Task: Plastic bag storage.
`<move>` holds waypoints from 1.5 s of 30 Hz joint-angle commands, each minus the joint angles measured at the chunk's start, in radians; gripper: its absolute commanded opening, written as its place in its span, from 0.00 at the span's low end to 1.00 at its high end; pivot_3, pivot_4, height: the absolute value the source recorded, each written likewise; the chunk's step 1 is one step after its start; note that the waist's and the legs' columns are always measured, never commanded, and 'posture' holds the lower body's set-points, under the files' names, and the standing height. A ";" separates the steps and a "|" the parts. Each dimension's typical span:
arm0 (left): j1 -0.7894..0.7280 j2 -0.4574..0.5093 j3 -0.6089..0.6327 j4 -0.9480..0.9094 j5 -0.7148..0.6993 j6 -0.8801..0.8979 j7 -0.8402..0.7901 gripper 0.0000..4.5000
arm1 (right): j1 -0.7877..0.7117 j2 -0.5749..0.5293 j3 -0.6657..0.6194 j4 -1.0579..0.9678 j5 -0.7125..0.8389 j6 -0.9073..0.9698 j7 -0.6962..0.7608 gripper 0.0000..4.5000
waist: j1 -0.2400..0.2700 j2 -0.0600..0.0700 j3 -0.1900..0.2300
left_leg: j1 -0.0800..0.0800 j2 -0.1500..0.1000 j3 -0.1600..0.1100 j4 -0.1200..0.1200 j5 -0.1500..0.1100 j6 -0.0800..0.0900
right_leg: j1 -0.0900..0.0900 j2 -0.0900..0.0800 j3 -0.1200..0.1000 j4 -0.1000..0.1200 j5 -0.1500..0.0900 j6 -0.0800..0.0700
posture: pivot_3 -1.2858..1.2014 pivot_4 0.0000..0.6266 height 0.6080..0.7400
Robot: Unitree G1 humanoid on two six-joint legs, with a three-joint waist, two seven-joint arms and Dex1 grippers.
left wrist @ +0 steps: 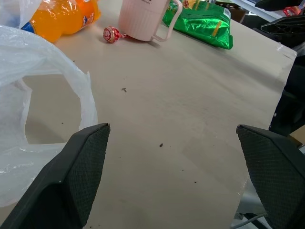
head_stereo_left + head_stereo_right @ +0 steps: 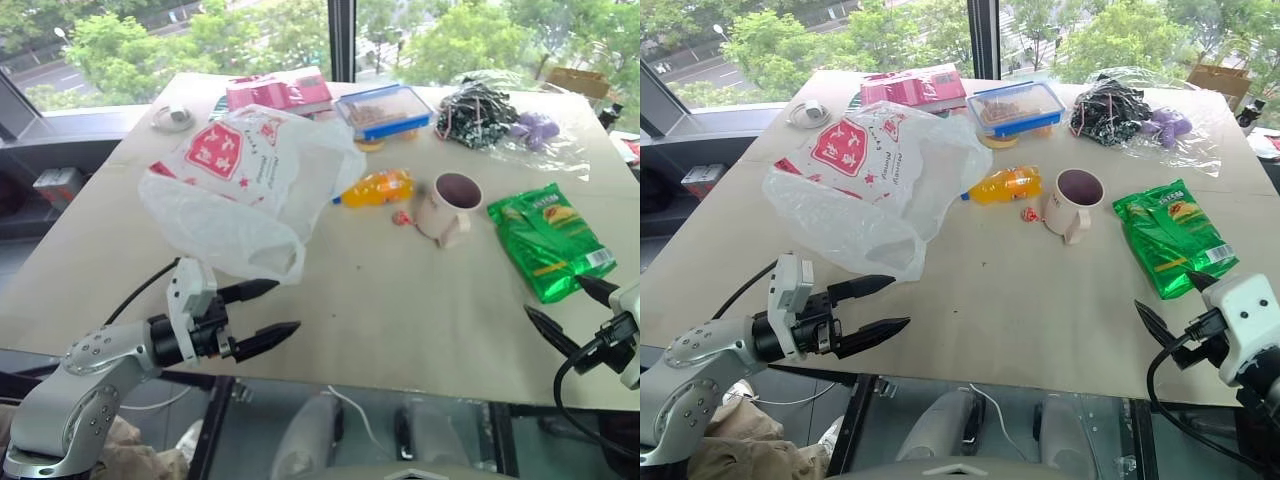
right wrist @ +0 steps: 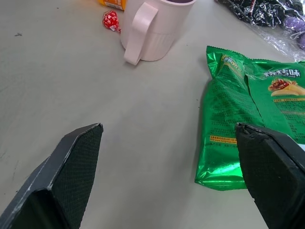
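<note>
From the head camera, the plastic bag [image 2: 245, 185] lies crumpled on the left half of the counter [image 2: 400, 310], its red diamond logo facing up, with the near edge of the bag just beyond the left claw [image 2: 262, 315]. That claw hovers at the counter's near edge with its two black fingers spread wide and nothing between them. To the right of the bag sit an orange bottle [image 2: 375, 188], a small red sweet [image 2: 401, 217] and a pink mug [image 2: 450, 207], then a green snack packet [image 2: 550, 240] further right. The right claw [image 2: 565, 312] hangs at the near right edge, close to the green packet, also spread wide and empty. Along the far side are a pink book [image 2: 280, 92], a blue-lidded box [image 2: 385, 110] and clear wrapping with a purple toy [image 2: 535, 130]. In the left wrist view, the bag's loop handle [image 1: 83, 100] lies on the counter just ahead of one finger [image 1: 78, 167], not touching it. In the right wrist view, the green packet sits just ahead of one open finger [image 3: 274, 171], the mug beyond.
</note>
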 commanded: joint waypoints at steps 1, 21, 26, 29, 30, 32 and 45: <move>-0.013 -0.012 0.012 -0.016 -0.001 -0.027 0.017 0.99 | -0.025 -0.014 0.010 -0.041 0.009 0.009 -0.023 1.00 | 0.000 0.000 0.000 | 0.000 0.000 0.000 0.000 0.000 0.000 | 0.000 0.000 0.000 0.000 0.000 0.000 | 0.52 0.24 0.94; -0.271 -0.056 -0.125 -0.147 0.090 0.369 0.534 0.99 | -0.122 -0.037 0.203 -0.052 -0.044 -0.071 -0.021 1.00 | 0.001 -0.002 0.001 | 0.000 -0.001 0.000 0.001 0.001 0.001 | 0.000 0.002 -0.001 0.001 0.000 0.001 | 0.52 0.24 0.94; -0.428 -0.101 -0.183 -0.123 0.049 0.513 0.595 0.99 | -0.146 -0.026 0.212 -0.042 -0.048 -0.070 -0.041 1.00 | 0.001 -0.004 0.002 | 0.000 -0.002 0.000 0.001 0.001 0.001 | 0.001 0.002 -0.001 0.001 0.002 0.005 | 0.52 0.24 0.94; -0.484 -0.090 -0.245 -0.125 0.083 0.541 0.604 0.99 | -0.149 -0.025 0.215 -0.051 -0.049 -0.064 -0.050 1.00 | 0.000 -0.004 0.002 | 0.000 -0.002 0.000 0.001 0.001 0.001 | 0.001 0.002 -0.001 0.001 0.003 0.005 | 0.52 0.24 0.94; -0.493 -0.073 -0.266 -0.132 0.089 0.544 0.592 0.99 | -0.149 -0.025 0.215 -0.057 -0.047 -0.060 -0.054 1.00 | -0.001 -0.004 0.002 | 0.000 -0.002 0.000 0.000 0.001 0.001 | 0.001 0.002 0.000 0.001 0.003 0.005 | 0.52 0.24 0.94; -0.496 -0.046 -0.283 -0.143 0.089 0.548 0.567 0.99 | -0.149 -0.026 0.217 -0.066 -0.044 -0.054 -0.062 1.00 | -0.002 -0.004 0.002 | 0.000 -0.002 0.001 0.000 0.001 0.001 | 0.001 0.002 0.000 0.001 0.003 0.005 | 0.52 0.24 0.94; -0.847 0.172 -0.141 0.058 -0.376 0.799 0.251 0.99 | -0.111 -0.012 0.239 -0.056 -0.069 -0.100 -0.061 1.00 | 0.005 -0.009 0.005 | 0.002 -0.002 -0.001 0.002 0.001 0.001 | 0.003 0.002 -0.004 0.001 -0.001 0.006 | 0.52 0.24 0.94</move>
